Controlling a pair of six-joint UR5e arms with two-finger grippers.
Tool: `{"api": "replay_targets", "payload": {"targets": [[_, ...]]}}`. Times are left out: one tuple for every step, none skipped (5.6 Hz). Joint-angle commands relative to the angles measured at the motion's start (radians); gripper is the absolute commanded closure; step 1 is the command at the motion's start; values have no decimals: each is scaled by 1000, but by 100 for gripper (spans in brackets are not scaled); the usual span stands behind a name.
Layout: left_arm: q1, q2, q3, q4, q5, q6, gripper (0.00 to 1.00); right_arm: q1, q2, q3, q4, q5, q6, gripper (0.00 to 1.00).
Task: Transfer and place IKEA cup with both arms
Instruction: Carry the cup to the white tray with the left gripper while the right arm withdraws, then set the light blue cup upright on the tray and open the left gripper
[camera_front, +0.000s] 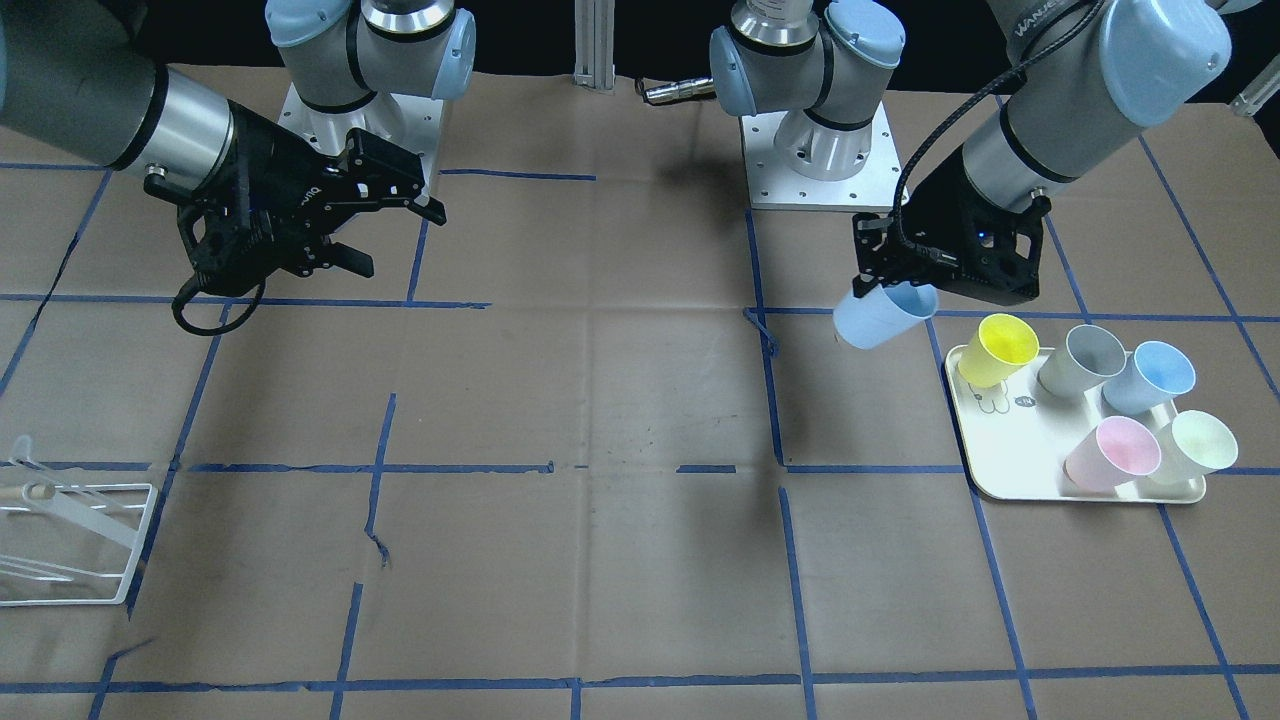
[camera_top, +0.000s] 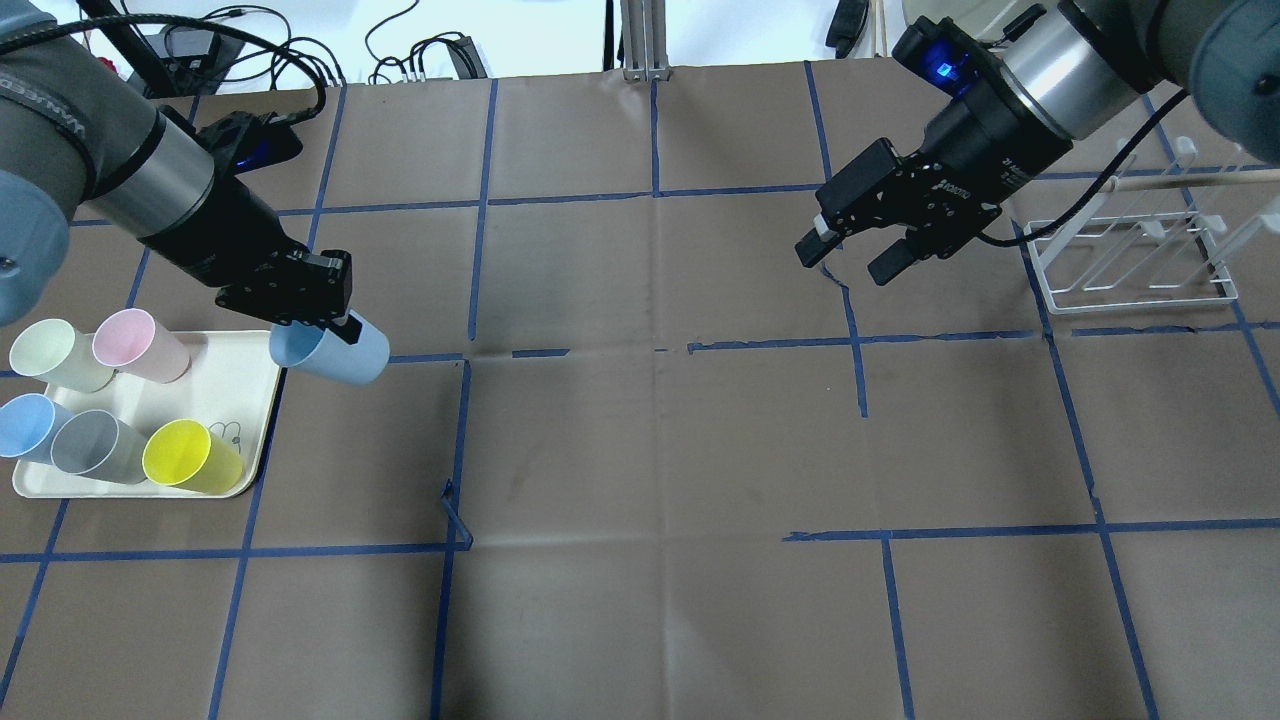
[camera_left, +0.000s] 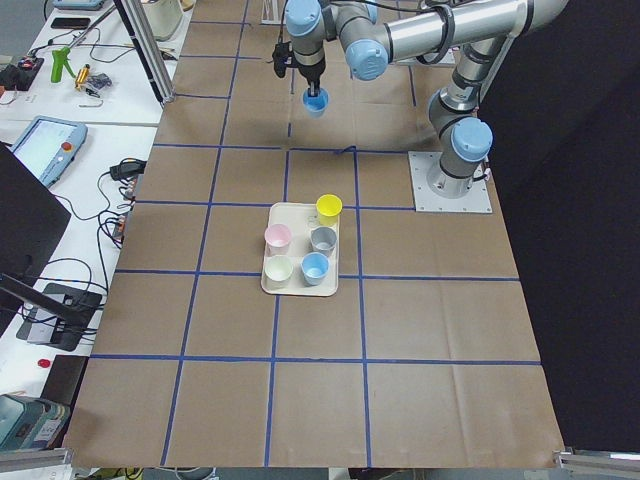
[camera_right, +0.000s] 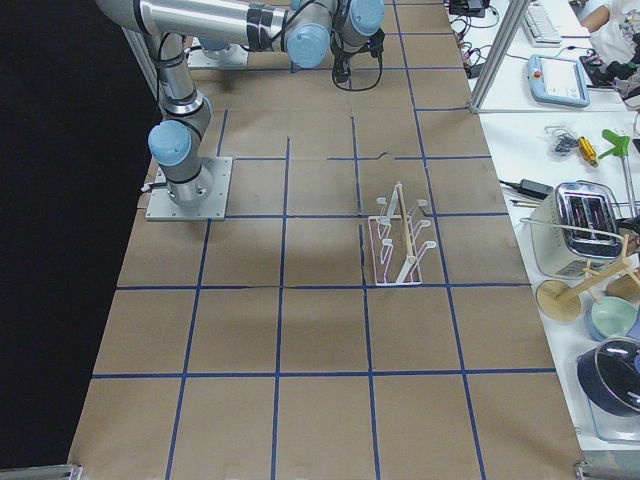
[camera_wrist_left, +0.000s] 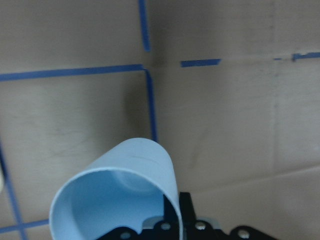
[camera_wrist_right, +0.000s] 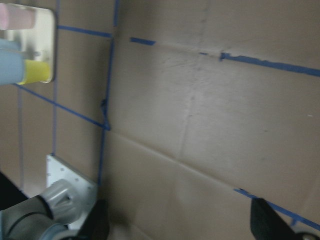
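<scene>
Overhead exterior view: the small pale blue tapered plastic cup (camera_top: 335, 352) is pinched at its rim by the black two-finger left hand (camera_top: 335, 325). It is held tilted nearly onto its side with its base pointing toward the middle of the brown paper-covered bench (camera_top: 650, 450). The cup hangs just past the inner edge of the cream rectangular tray (camera_top: 240, 380) and appears clear of both tray and bench; the left wrist view shows its blue inside and open mouth close to the lens, bench surface below. Five other tumblers stand on the tray: yellow (camera_top: 190, 455), grey (camera_top: 95, 447), sky-blue (camera_top: 25, 425), pink (camera_top: 140, 343) and pale green (camera_top: 55, 353). The right hand (camera_top: 847, 260) hovers on the far side of the bench near the white wire rack (camera_right: 398, 243), jaws spread, nothing between them, well apart from the cup. Progress, as judged: pick-up from the tray area is done and the carry back to the tray looks to be the step in hand. Left to do: set the cup down on the tray, then release by the left hand. Exact placement spot on the tray cannot be told from these views.
</scene>
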Motion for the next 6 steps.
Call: {"api": "replay_targets", "payload": {"targets": [[67, -95, -18, 124, 236, 160, 100, 128, -20, -21, -226, -365, 264, 0], [134, -142, -29, 231, 240, 235, 100, 136, -10, -21, -274, -395, 318, 0], [177, -214, -29, 346, 280, 328, 100, 124, -12, -9, -271, -394, 310, 0], [185, -260, -29, 394, 285, 355, 100, 124, -15, -1, -276, -394, 323, 0], [185, -297, -32, 428, 283, 354, 100, 125, -16, -7, -302, -400, 343, 0], [187, -322, -46, 428, 274, 349, 100, 128, -19, -15, -313, -475, 357, 0]]}}
